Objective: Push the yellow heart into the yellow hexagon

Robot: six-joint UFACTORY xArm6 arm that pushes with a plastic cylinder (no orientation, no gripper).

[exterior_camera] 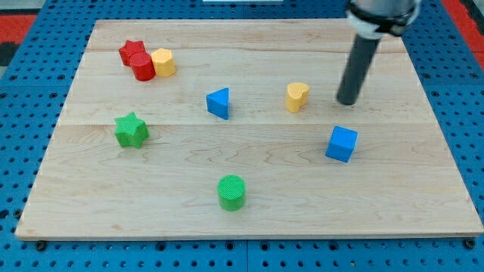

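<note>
The yellow heart [297, 97] stands a little right of the board's middle. The yellow hexagon [163, 62] sits at the upper left, touching a red cylinder [143, 67] on its left. My tip [347, 101] rests on the board to the right of the yellow heart, apart from it by about one block's width. A blue triangle [218, 103] lies between the heart and the hexagon, left of the heart.
A red star [131, 51] sits behind the red cylinder. A green star [131, 130] is at the left, a green cylinder [231, 192] near the bottom middle, a blue cube [341, 143] below my tip. The wooden board [249, 219] lies on a blue pegboard.
</note>
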